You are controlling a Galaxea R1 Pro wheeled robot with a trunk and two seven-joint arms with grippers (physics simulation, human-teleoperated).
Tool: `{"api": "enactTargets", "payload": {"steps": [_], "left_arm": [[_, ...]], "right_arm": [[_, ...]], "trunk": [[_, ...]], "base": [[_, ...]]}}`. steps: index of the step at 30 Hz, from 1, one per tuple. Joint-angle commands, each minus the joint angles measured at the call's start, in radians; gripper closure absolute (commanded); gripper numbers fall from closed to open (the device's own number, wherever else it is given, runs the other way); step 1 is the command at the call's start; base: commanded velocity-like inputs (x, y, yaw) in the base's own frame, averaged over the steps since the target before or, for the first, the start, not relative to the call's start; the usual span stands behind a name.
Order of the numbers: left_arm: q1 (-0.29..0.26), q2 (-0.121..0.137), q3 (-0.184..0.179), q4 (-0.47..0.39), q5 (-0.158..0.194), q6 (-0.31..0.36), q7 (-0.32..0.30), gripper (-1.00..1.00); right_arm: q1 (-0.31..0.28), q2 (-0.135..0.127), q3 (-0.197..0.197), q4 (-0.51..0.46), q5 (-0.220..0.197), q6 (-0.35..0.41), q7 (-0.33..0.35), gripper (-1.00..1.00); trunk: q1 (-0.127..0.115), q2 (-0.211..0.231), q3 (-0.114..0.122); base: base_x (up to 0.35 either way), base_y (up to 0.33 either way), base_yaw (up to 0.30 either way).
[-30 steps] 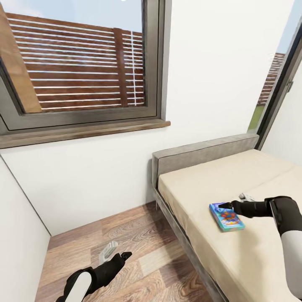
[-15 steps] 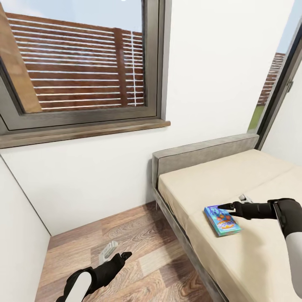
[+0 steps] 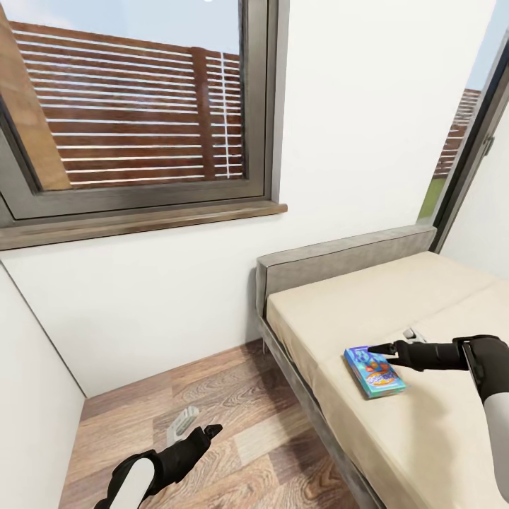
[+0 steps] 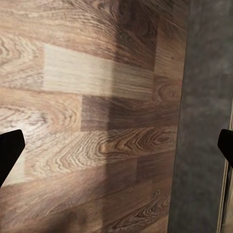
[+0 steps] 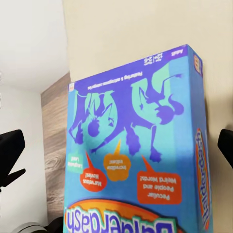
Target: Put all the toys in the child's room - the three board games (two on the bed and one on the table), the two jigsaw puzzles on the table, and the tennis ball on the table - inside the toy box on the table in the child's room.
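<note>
My right gripper (image 3: 382,348) sits low over the teal-blue board game (image 3: 375,371), its dark fingertips (image 5: 10,155) spread wide at either edge of the wrist picture with the box top (image 5: 141,145) between them, so the jaws are wide and grip nothing that I can see. Against half a second ago nothing has shifted: box and arm lie as they did. Against a full second ago the box has slid toward the bed's near edge and turned slightly, and my gripper has come with it.

The game lies flat on the beige mattress (image 3: 424,424), just beneath and ahead of the fingertips; whether a finger touches it I cannot tell. Its lower end is cut off in the wrist view, and the printing reads upside down there.

My left gripper (image 3: 200,428) hangs over the plank floor (image 3: 233,396), well apart from the bed, fingertips (image 4: 9,150) wide. A dark grey strip (image 4: 204,116) runs beside the floorboards in that wrist view; I cannot make out what it is.
</note>
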Motion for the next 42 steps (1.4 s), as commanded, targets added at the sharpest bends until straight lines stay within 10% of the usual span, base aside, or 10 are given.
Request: {"api": "enactTargets", "payload": {"steps": [1,42], "left_arm": [[0.000,0.000,0.000,-0.001,0.011,0.002,0.009,-1.00],[0.000,0.000,0.000,0.000,0.011,0.002,0.009,-1.00]], "right_arm": [[-0.001,0.001,-0.004,-0.001,0.011,0.008,0.010,-1.00],[0.008,0.019,0.098,0.006,0.008,0.011,0.020,-1.00]], "trunk": [[0.000,0.000,-0.001],[0.000,0.000,-0.001]], "base": [[0.000,0.000,0.000],[0.000,0.000,0.000]]}}
